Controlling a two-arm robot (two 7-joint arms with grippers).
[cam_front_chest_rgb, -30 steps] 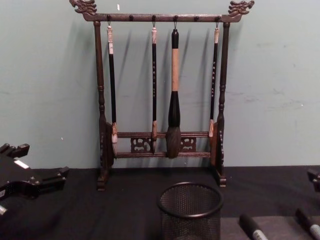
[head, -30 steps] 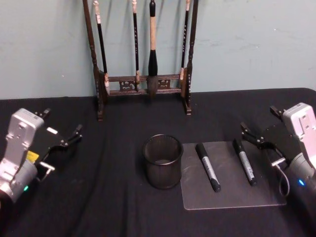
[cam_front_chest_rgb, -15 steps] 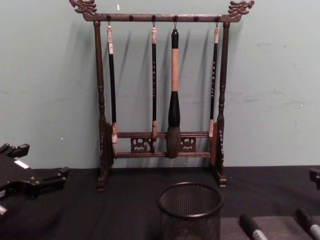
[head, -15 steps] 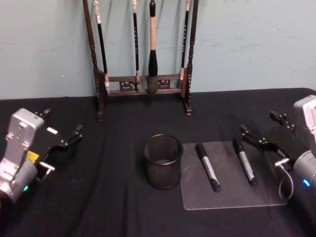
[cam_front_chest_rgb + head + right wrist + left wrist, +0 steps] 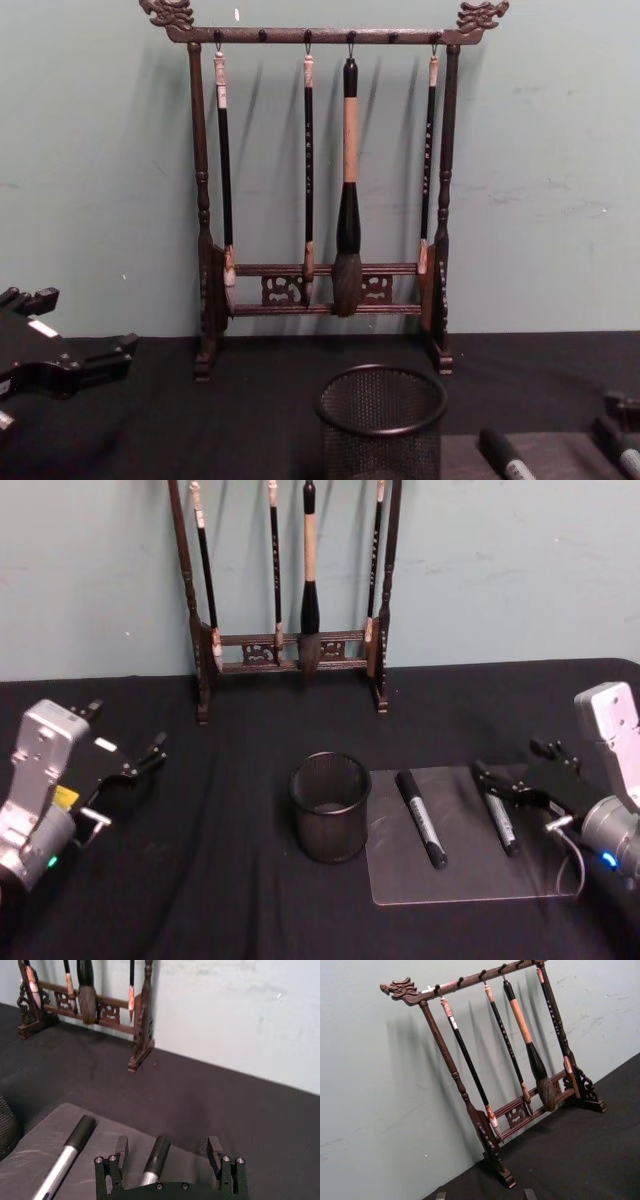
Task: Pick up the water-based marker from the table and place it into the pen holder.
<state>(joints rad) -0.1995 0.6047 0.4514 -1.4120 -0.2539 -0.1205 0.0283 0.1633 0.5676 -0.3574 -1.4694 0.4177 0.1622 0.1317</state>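
Two alike water-based markers with black caps and grey barrels lie on a clear mat [image 5: 465, 872]: one [image 5: 421, 818] near the pen holder, the other [image 5: 498, 815] farther right. My right gripper [image 5: 515, 763] is open and low over the right marker's cap end. In the right wrist view that gripper [image 5: 167, 1146] has this marker [image 5: 156, 1156] between its fingers, apart from both, with the other marker [image 5: 67, 1152] beside it. The pen holder [image 5: 330, 806], a black mesh cup, stands upright just left of the mat. My left gripper [image 5: 125, 742] stays open at the far left.
A tall dark wooden brush rack [image 5: 290, 645] with several hanging brushes stands at the back by the wall. A black cloth [image 5: 220, 880] covers the table. From the chest, the pen holder [image 5: 381, 420] shows in front of the rack [image 5: 325, 290].
My right gripper has moved left and down from beside the mat to straddle the right marker's cap end. The left arm, markers and pen holder have not moved.
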